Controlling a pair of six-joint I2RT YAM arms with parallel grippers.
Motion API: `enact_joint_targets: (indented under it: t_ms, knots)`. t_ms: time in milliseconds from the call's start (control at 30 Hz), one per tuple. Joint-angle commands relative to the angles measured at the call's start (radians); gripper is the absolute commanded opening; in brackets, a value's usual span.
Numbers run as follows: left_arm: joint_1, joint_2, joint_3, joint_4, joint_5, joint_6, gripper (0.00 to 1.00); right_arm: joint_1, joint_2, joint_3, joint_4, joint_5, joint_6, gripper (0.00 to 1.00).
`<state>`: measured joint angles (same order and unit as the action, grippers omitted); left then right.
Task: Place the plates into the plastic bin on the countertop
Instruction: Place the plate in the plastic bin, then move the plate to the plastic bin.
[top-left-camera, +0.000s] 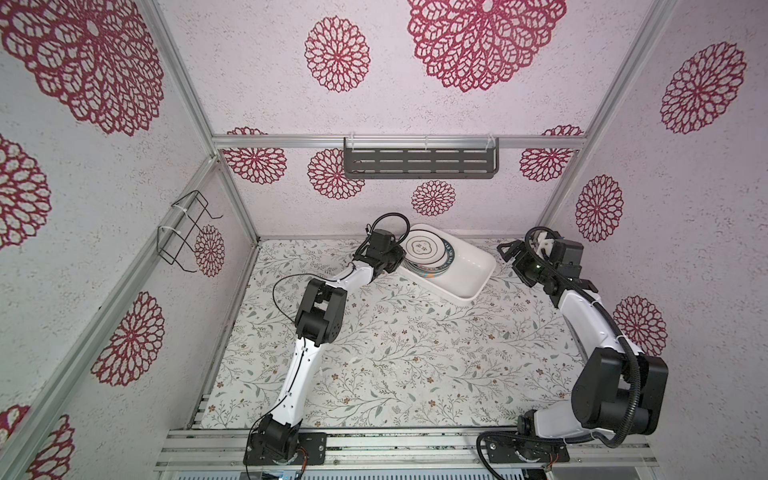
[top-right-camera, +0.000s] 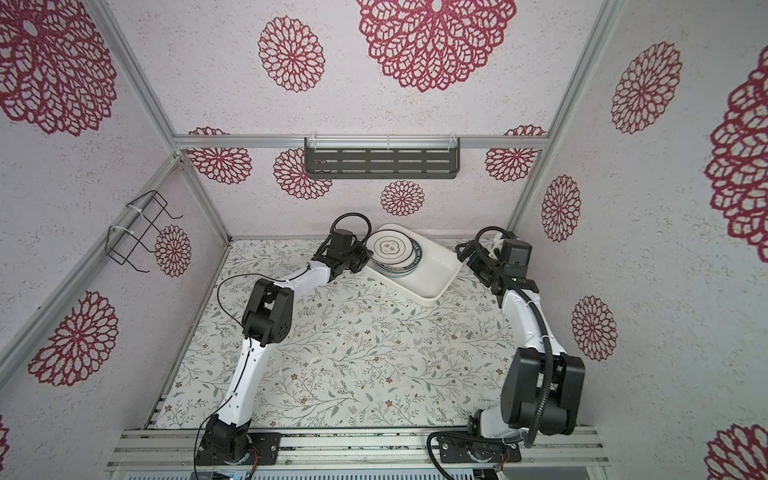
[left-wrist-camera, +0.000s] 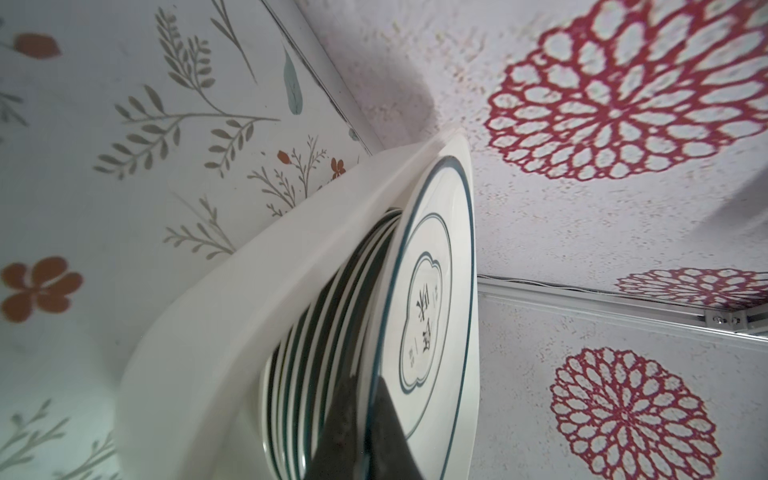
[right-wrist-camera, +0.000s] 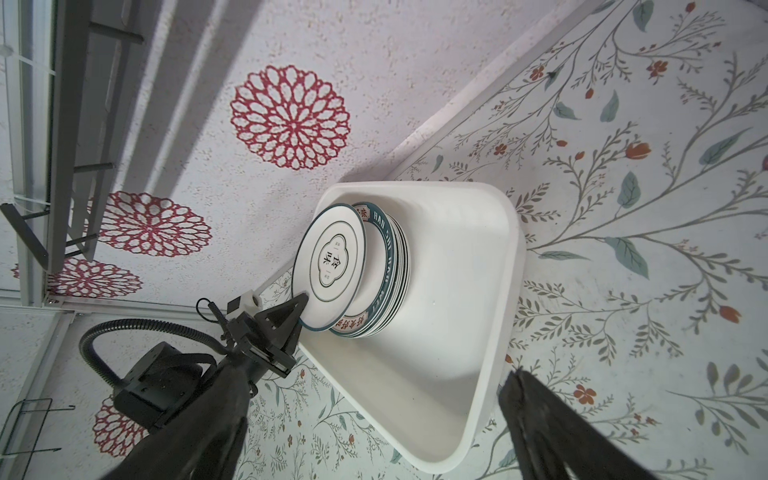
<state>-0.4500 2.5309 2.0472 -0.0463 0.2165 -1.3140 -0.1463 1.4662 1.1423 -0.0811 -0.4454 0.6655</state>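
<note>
Left gripper pinched shut on the rim of the top plate, at the stack in the plastic bin.
Plates stacked in the bin's end nearest the back wall. Top plate, black rings and clover emblem, tilts off the stack and overhangs it toward the left gripper. Bin lies slantwise at the back of the countertop. Right gripper just beside the bin's other end, jaws spread wide, holding nothing.
</note>
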Motion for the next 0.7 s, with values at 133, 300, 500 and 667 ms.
enact_joint_targets:
  t_ms: [133,300,500,667]
  knots:
    - [-0.027,0.019,0.043,-0.012,0.005,-0.014,0.20,-0.005,0.008,0.026,0.004,0.004,0.003,0.99]
    - [-0.028,0.024,0.054,-0.045,0.007,-0.013,0.38,-0.006,0.008,0.023,0.006,0.001,0.006,0.99]
    - [-0.029,0.025,0.093,-0.151,-0.003,0.017,0.55,-0.007,0.005,0.016,0.007,-0.002,0.005,0.99]
    - [-0.030,0.066,0.222,-0.376,-0.008,0.101,0.66,-0.006,0.003,0.009,0.011,-0.004,0.007,0.99]
